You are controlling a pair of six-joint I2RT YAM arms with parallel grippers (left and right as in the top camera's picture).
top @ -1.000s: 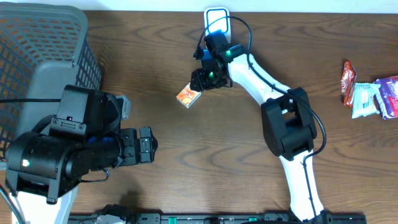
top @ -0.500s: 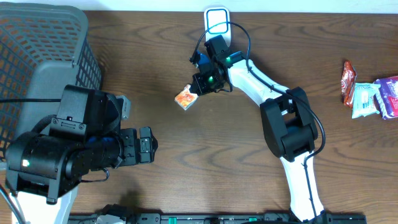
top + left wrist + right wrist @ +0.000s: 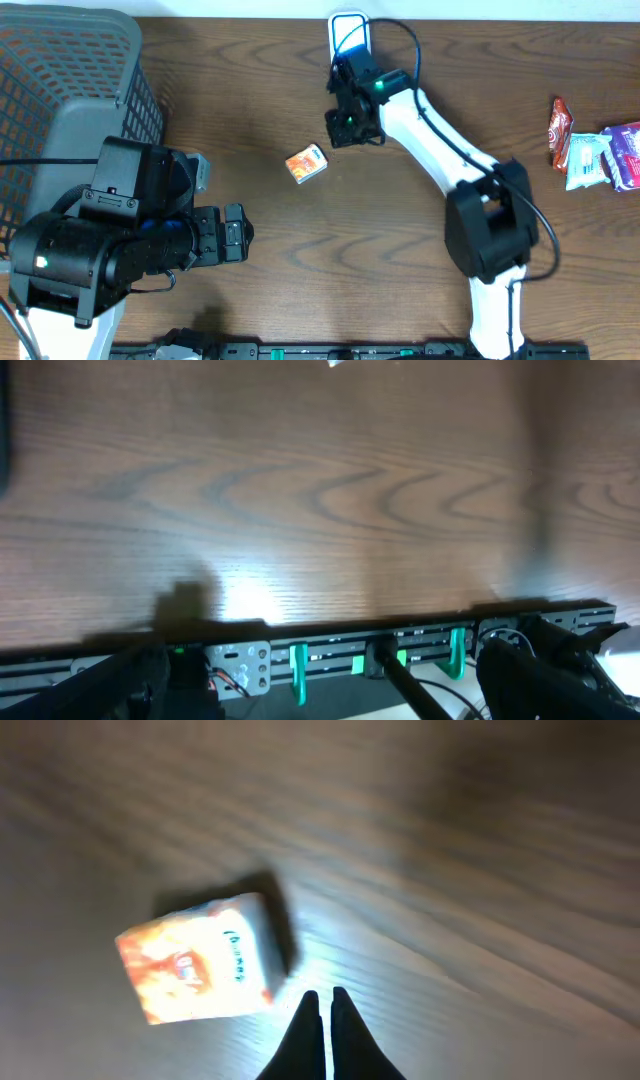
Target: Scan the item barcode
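The item, a small orange and white box, lies flat on the wooden table, free of both grippers. In the right wrist view the box sits left of my right gripper, whose dark fingers are shut together on nothing. From overhead the right gripper hovers up and right of the box, just below the white scanner at the table's far edge. My left gripper rests at the near left, open, its fingers spread wide apart and empty. I see no barcode.
A grey mesh basket fills the far left corner. Snack packets and a red pouch lie at the right edge. A metal rail with green clamps runs along the table's front edge.
The right gripper has let go of the box, which now lies on the table. Its jaws have shut empty and it has moved up and right toward the scanner.
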